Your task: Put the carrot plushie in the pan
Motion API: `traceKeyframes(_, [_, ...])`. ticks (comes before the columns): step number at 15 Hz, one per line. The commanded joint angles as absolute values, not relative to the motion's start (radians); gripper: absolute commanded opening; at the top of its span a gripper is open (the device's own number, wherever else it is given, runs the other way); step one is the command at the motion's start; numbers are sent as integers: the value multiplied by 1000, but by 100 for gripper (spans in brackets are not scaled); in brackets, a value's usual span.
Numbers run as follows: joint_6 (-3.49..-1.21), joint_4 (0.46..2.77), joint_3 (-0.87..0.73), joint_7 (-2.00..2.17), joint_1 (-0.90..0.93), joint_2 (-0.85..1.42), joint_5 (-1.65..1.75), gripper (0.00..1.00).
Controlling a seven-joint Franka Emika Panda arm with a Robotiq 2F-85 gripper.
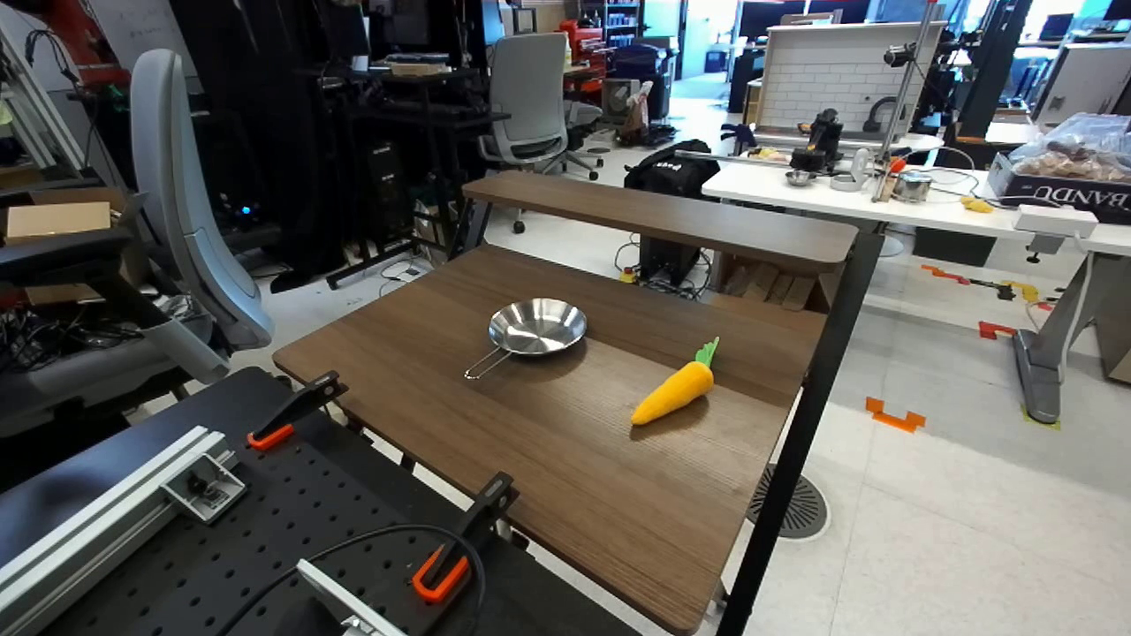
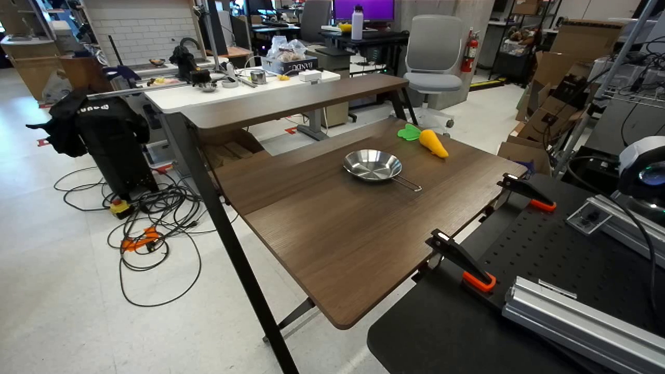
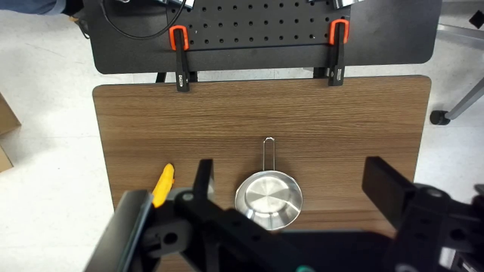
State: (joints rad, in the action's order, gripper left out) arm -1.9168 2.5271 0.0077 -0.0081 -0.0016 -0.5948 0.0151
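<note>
The orange-yellow carrot plushie [image 1: 676, 395] lies on the brown table, its green leafy tip pointing to the raised shelf. It also shows in an exterior view [image 2: 433, 143]. In the wrist view the carrot's body [image 3: 164, 185] is at lower left, its leafy end hidden behind the gripper. The shiny silver pan [image 1: 537, 327] lies flat on the table apart from the carrot; it shows too in an exterior view [image 2: 372, 165]. In the wrist view the pan [image 3: 269, 196] lies below the jaws, its far rim partly covered. My gripper [image 3: 290, 170] is open and empty, high above the table; neither exterior view shows it.
A raised shelf [image 1: 658, 216] spans the table's [image 1: 565, 459] far side on dark legs. Two black clamps with orange handles [image 3: 182, 56] [image 3: 337, 53] stick up at the table's near edge, by the black perforated base [image 3: 257, 22].
</note>
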Motion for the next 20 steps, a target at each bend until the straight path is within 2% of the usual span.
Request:
traceKeyframes(1, [-1944,2537,1,-14,-4,-584,24,100])
traceKeyframes(9, [-2104,2588,-18,-18,-26,-501,65,100])
traceKeyframes(20, [-2385,2549,-89,-21,-102,-167,72,100])
